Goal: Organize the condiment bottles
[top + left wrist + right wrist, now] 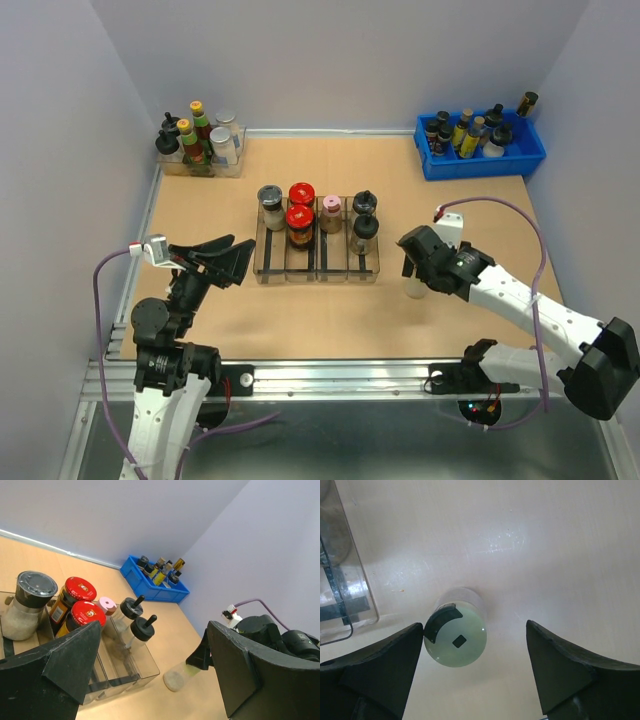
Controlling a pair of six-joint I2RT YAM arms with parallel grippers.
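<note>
A clear organizer tray (318,272) in the middle of the table holds six jars: one grey-lidded (271,205), two red-lidded (300,208), one pink-capped (331,212) and two with black knob caps (364,220). They also show in the left wrist view (82,612). The pale-yellow-capped jar (455,642) sits on the table right of the tray. My right gripper (475,630) hangs over it, open, and its left finger touches the cap rim. That jar also shows in the left wrist view (180,676). My left gripper (228,262) is open and empty, left of the tray.
A clear bin (200,165) with taller yellow- and green-capped bottles stands at the back left. A blue bin (482,158) with slim dark bottles stands at the back right. The tray's front is partly empty. Walls close the left, back and right sides.
</note>
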